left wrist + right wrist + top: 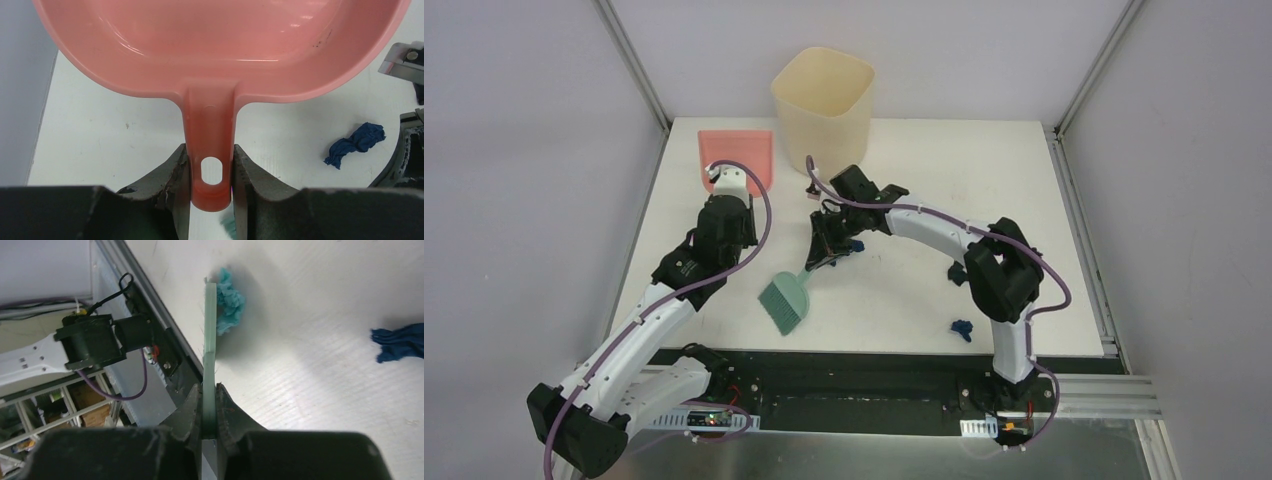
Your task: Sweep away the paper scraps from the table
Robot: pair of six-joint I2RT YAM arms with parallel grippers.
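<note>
My left gripper (727,188) is shut on the handle of the pink dustpan (736,157), held at the back left of the white table (984,180). In the left wrist view the handle (210,150) sits between the fingers of the gripper (210,172), with a dark blue paper scrap (356,144) to the right. My right gripper (820,252) is shut on the handle of the green hand brush (784,302). The right wrist view shows its gripper (210,407), the brush edge-on (210,345), a teal scrap (230,300) touching it and a dark blue scrap (400,342). Other scraps lie near the right arm (962,328) (854,243).
A cream plastic bin (822,95) stands at the back centre, just behind the right arm's wrist. The right arm's elbow (999,270) hangs over the right half of the table. The black front edge strip (864,358) runs along the near side.
</note>
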